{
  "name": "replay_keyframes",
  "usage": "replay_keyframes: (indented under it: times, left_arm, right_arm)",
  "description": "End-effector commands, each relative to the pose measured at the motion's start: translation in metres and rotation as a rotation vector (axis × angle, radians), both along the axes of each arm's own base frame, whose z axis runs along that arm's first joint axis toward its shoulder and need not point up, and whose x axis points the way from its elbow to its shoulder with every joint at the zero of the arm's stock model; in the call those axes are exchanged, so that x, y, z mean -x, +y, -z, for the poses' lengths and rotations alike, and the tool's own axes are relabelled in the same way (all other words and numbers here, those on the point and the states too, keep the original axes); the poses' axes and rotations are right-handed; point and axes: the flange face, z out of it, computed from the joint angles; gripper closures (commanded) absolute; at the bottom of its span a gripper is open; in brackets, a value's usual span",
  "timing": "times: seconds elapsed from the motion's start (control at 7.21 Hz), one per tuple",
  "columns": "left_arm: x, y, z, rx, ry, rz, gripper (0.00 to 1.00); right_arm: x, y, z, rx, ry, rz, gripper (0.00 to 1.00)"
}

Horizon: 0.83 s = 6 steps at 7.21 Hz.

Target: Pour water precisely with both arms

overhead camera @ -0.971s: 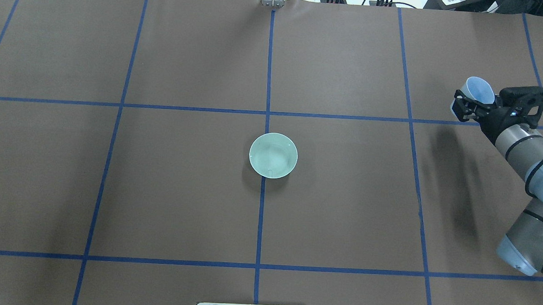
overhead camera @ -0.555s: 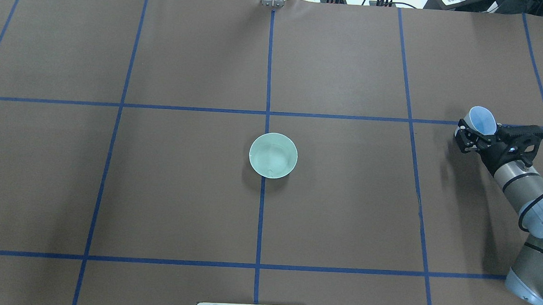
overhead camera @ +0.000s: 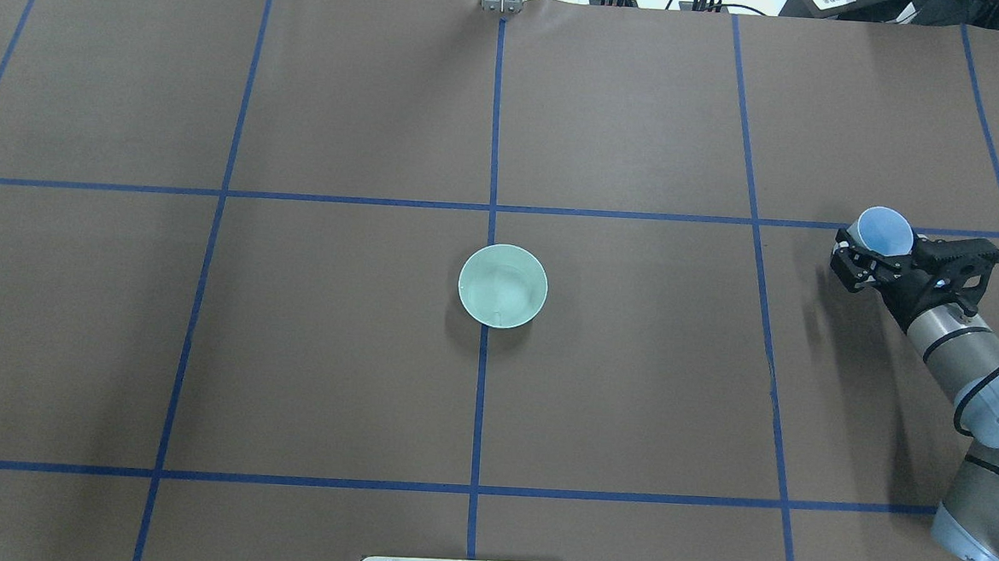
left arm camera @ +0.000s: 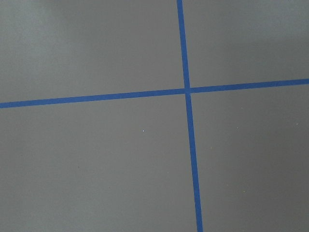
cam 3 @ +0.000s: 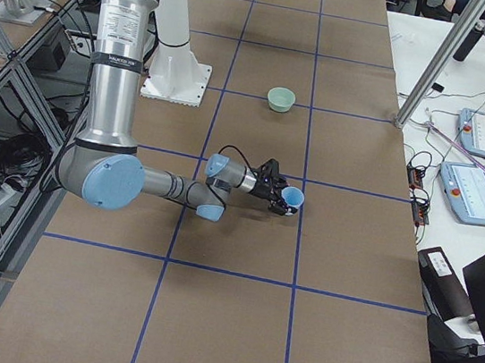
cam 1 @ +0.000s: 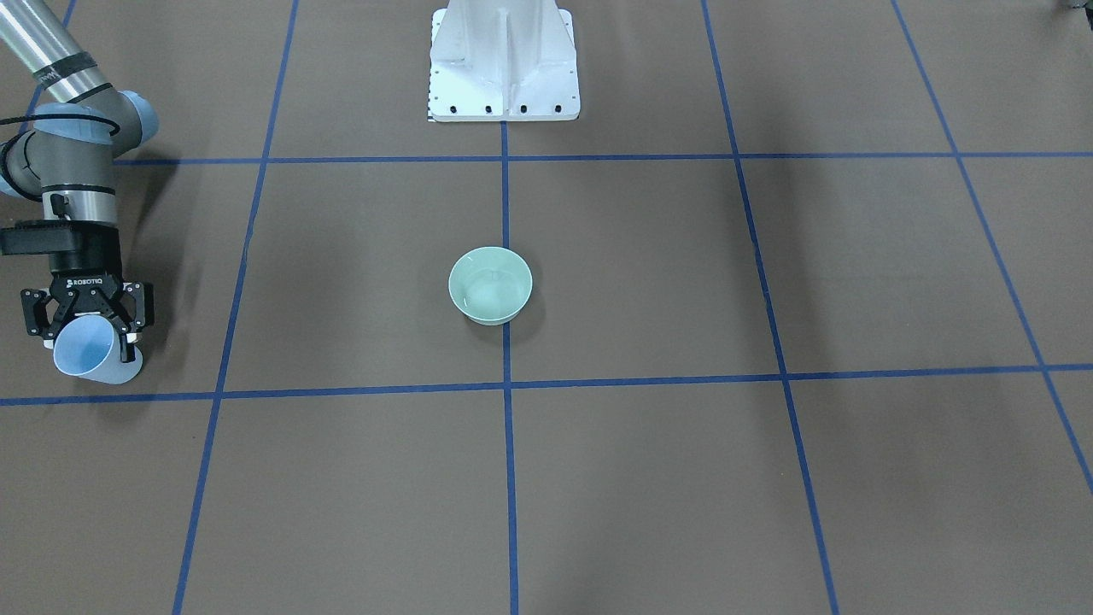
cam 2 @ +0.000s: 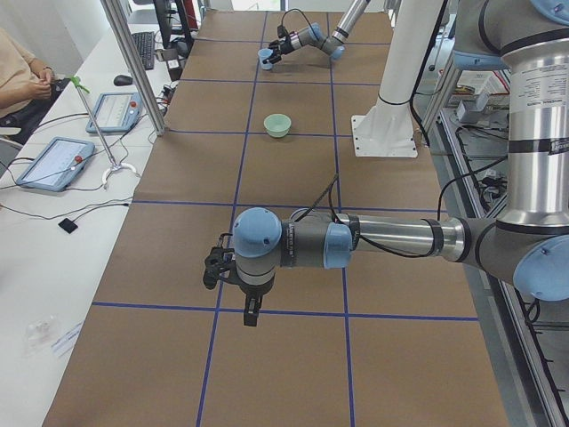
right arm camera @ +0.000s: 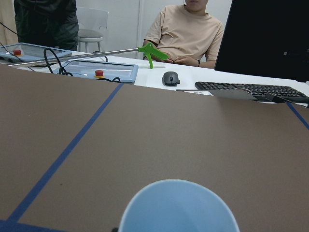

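The right gripper [cam 1: 88, 329] was opening to let go of the blue cup [cam 1: 85, 359] on the tabletop [cam 1: 683, 256]. It was well apart from the green bowl [cam 1: 490, 286], where the water [cam 1: 487, 297] glinted. The cup looked light, thin and easy to squash. I could not tell if the left gripper [cam 2: 213, 267] was spread.

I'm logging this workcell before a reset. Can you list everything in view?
Bowl: one, pale green, table centre.
Water: faint clear glints, in the bowl.
Cup: one, light blue, being let go at the table's right end.
Table cover: one, brown with blue tape grid.
Pedestal: one, white, robot's table edge.
Tablets: two, grey, operators' desk.
Keyboard, mouse, monitor: one each, black, same desk.
Grabber: one, green handle, same desk.
People: two, one beige, one dark, behind the desk.
Right arm: one, grey; right hand black, opening around the cup.
Left arm: one, grey, table's left end; left hand black, state unclear.
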Motion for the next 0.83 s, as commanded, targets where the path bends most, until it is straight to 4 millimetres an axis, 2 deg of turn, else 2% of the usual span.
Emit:
replay_keyframes:
  times: [0.0,0.28,0.42,0.55,0.69]
  left_arm:
    - [0.001,0.001,-0.001,0.002,0.000,0.002,0.00]
    - [0.000,0.001,-0.001,0.000,0.000,-0.001,0.00]
    - [0.000,0.002,-0.003,0.005,0.001,0.000,0.00]
    - [0.000,0.002,-0.002,0.004,0.000,0.000,0.00]
    - [0.000,0.002,-0.002,0.005,0.001,0.000,0.00]
  right_arm:
    - [-0.001,0.001,0.004,-0.006,-0.010,0.003,0.00]
    - [-0.003,0.000,0.038,-0.055,-0.040,0.000,0.00]
    - [-0.012,0.005,0.047,-0.069,-0.044,-0.002,0.00]
    - [-0.024,0.007,0.045,-0.072,-0.033,-0.028,0.00]
    - [-0.025,0.007,0.045,-0.074,-0.031,-0.038,0.00]
